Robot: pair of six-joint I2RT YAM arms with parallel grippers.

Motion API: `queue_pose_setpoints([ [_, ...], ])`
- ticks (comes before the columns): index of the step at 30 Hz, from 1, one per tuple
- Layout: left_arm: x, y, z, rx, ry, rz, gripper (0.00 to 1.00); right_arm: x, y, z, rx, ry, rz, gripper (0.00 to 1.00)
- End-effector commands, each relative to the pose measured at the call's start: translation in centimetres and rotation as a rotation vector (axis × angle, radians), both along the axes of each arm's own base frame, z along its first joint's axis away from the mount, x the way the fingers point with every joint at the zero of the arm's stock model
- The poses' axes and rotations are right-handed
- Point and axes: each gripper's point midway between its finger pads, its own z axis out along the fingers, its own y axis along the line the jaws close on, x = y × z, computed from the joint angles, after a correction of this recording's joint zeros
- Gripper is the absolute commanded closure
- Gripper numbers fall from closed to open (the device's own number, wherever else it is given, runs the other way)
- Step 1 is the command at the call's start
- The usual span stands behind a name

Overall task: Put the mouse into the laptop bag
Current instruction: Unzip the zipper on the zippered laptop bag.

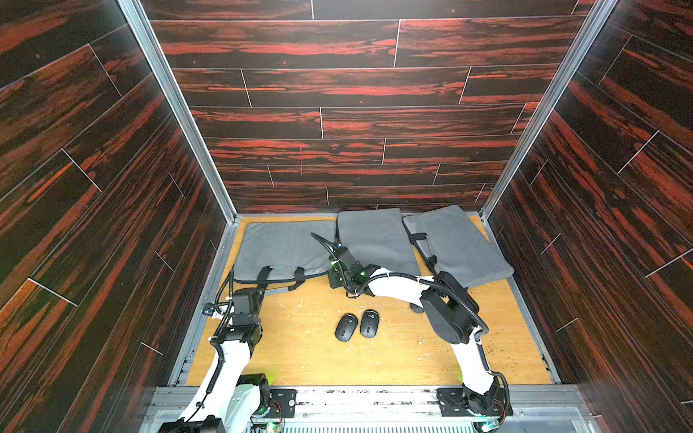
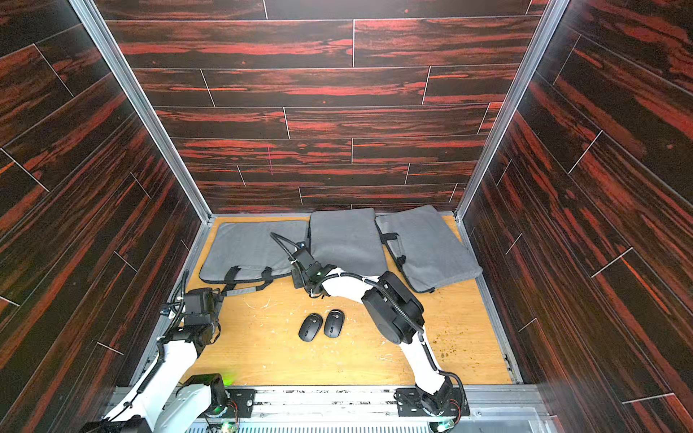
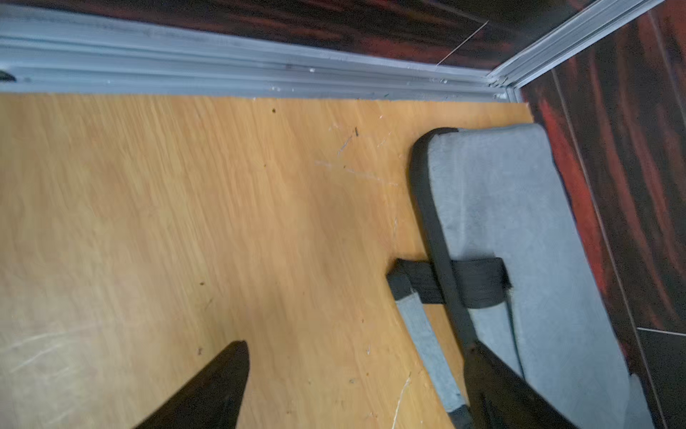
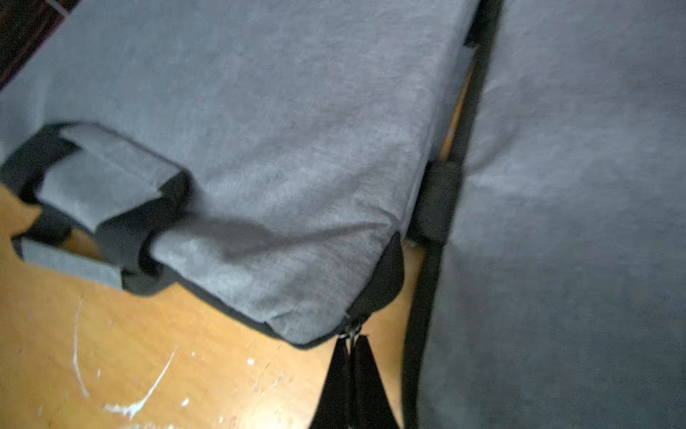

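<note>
Mouse one, a black oval plastic shell (image 1: 346, 327), is lying just beside its matching twin (image 1: 369, 323) on the orange wooden tabletop (image 1: 300, 356), both outside the leftmost flat grey fabric laptop bag (image 1: 281, 247). The right gripper (image 4: 350, 343) is pinching the small metal zip pull (image 4: 350, 330) at that bag's near corner. The left gripper (image 3: 360, 347) is hovering with its jaws spread wide, grasping nothing, beside the bag's grey strap handle (image 3: 427, 334).

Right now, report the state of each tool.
Left tool: open, holding nothing.
Right tool: shut, pinching the zipper pull of a laptop bag.
</note>
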Motion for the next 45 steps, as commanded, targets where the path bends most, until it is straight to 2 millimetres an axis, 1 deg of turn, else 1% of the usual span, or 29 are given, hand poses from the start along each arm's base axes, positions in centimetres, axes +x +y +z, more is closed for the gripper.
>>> queue_pose_setpoints([
  [1,-1.1,1.1,0.4,0.045,-0.016,0.051,0.05,-1.4,2.2,3.8,0.046,-0.059,0.068,1.0],
  [3,-1.6,1.5,0.7,0.061,-0.015,0.071,0.04,-2.0,3.0,4.3,0.053,-0.068,0.093,1.0],
  [5,-2.1,1.8,0.8,0.069,0.013,0.085,0.04,-2.0,3.3,5.1,0.061,-0.073,0.096,1.0],
  [8,-2.6,2.2,0.5,0.058,0.04,0.099,0.04,-1.2,3.1,6.5,0.049,-0.114,0.075,1.0],
  [14,-2.7,2.5,-0.6,0.007,0.041,0.105,0.04,0.2,2.8,10.1,0.012,-0.205,0.05,1.0],
  [17,-2.6,2.6,-0.7,0.0,0.043,0.1,0.03,0.7,1.5,10.9,0.001,-0.228,0.027,1.0],
  [23,-2.1,2.5,-1.4,-0.034,0.044,0.086,0.03,1.8,-2.4,11.8,0.034,-0.225,-0.036,1.0],
  [26,-2.1,2.7,-1.8,-0.045,0.067,0.095,0.03,2.1,-4.1,11.5,0.045,-0.217,-0.068,1.0],
  [28,-2.3,3.0,-2.1,-0.05,0.087,0.107,0.02,2.0,-4.9,10.8,0.056,-0.197,-0.074,1.0],
  [31,-2.2,3.2,-2.4,-0.057,0.1,0.106,0.02,2.4,-5.9,8.9,0.05,-0.163,-0.099,1.0],
  [33,-2.0,3.3,-2.6,-0.065,0.102,0.097,0.02,3.0,-6.9,7.5,0.042,-0.137,-0.127,1.0],
  [35,-1.6,3.2,-2.7,-0.074,0.096,0.078,0.02,3.8,-7.9,6.6,0.043,-0.118,-0.159,1.0],
  [38,-0.7,2.7,-3.1,-0.099,0.079,0.042,0.02,5.1,-9.5,5.8,0.053,-0.09,-0.204,1.0],
  [40,0.1,2.2,-3.6,-0.123,0.068,0.014,0.03,5.5,-9.6,5.3,0.068,-0.069,-0.196,1.0],
  [45,2.1,1.1,-5.2,-0.196,0.073,-0.056,0.04,6.1,-9.1,4.3,0.048,-0.056,-0.187,1.0],
])
